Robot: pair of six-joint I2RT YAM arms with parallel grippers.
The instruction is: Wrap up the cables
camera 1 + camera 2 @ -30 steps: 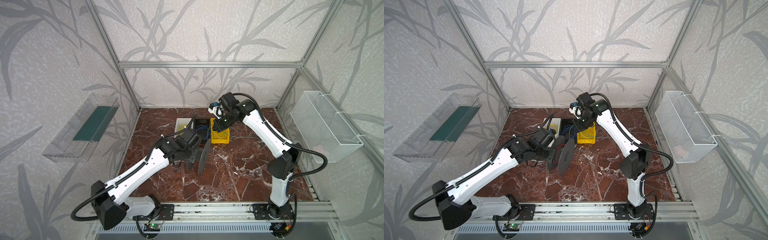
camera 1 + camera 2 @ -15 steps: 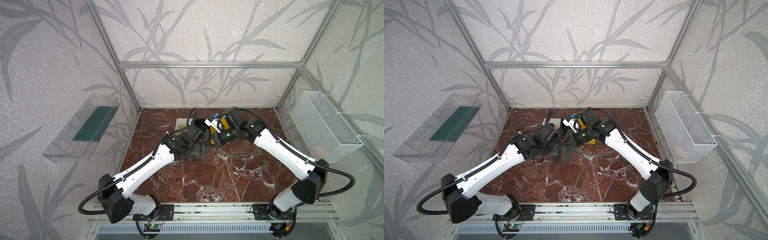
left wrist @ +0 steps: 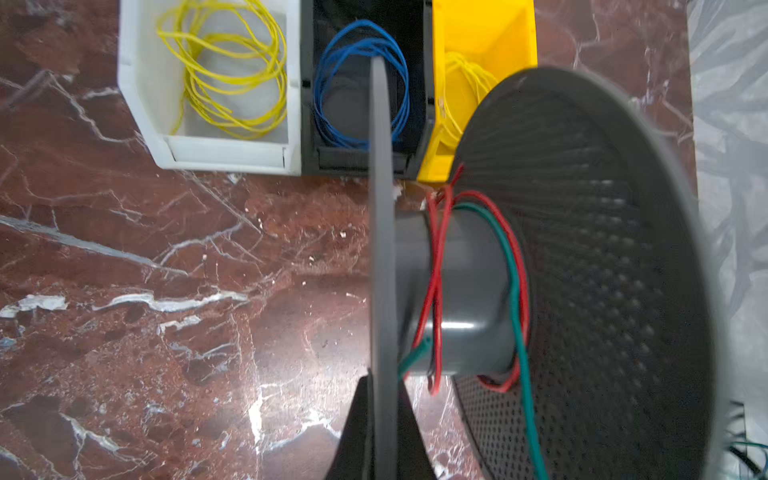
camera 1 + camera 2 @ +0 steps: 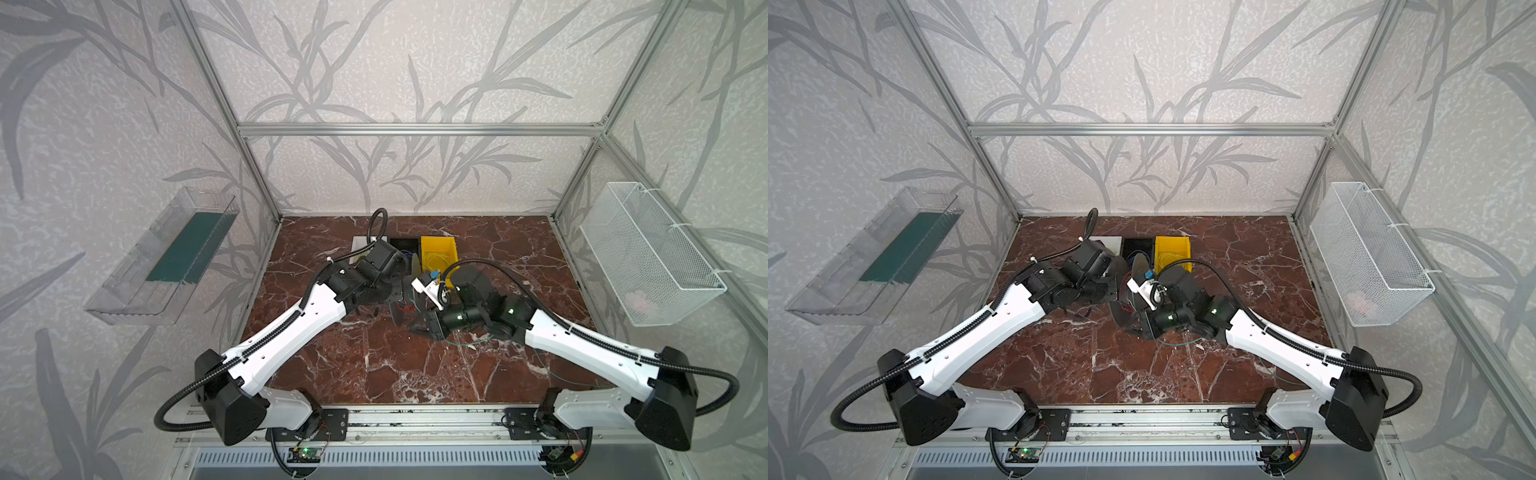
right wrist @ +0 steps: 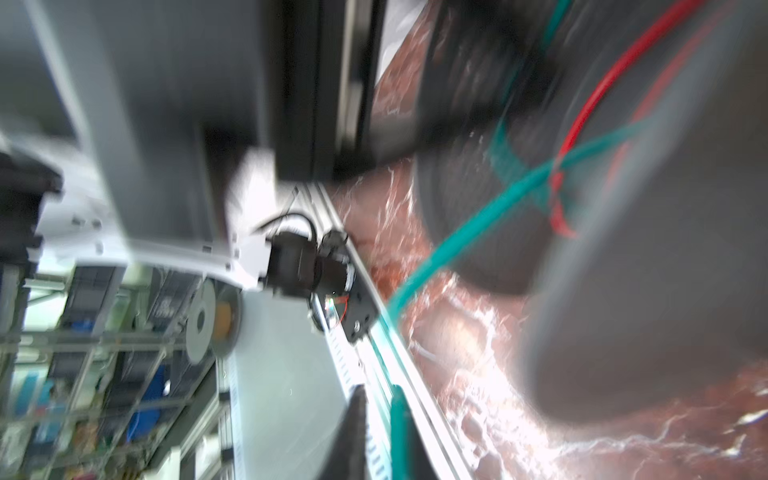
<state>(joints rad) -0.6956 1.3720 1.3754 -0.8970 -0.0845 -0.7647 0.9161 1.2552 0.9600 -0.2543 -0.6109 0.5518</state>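
step: winding teal-green wire (image 3: pixel 515 291) onto grey spool (image 3: pixel 469 291) | left gripper (image 3: pixel 382 399) clamped on spool flange | right gripper (image 4: pixel 422 326) beside spool, grip unclear | next: lead wire round hub, taut

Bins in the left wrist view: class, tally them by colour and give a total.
White bin: 1
Black bin: 1
Yellow bin: 1
Total: 3
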